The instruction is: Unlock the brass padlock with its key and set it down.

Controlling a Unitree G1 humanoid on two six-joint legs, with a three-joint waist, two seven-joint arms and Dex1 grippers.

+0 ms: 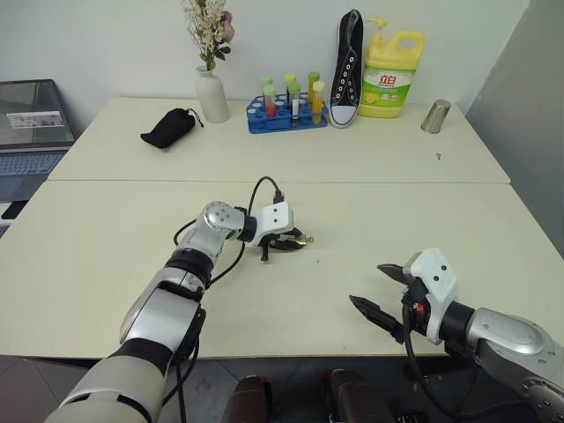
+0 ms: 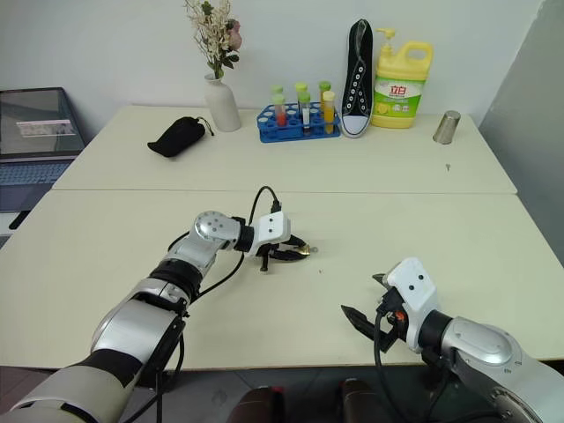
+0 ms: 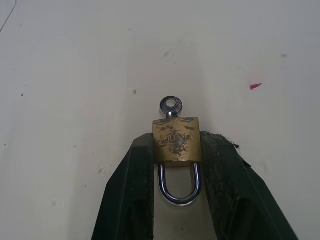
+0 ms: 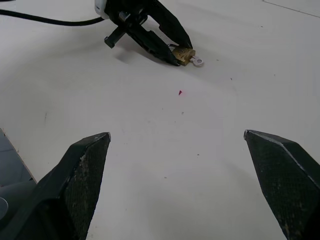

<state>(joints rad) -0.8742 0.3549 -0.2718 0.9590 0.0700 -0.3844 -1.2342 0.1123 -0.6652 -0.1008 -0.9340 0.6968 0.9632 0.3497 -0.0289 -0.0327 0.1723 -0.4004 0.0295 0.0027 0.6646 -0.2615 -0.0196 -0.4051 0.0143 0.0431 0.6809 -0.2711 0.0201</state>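
my left jaws (image 3: 176,150) pinch the brass padlock (image 3: 176,141) by its sides, low over the counter (image 1: 370,220). its key (image 3: 171,106) sits in the keyhole, the shackle looks shut, so turning remains. my right jaws (image 4: 177,142) gape wide, empty, nearby.

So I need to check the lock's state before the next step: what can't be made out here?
- Padlock: its sides are covered by the left gripper's fingers in the left wrist view.
- Key: the blade is hidden inside the lock, so its turn is unreadable.
- Shackle: whether it has sprung free is unclear in the eye views.
- Eye views: padlock too small.
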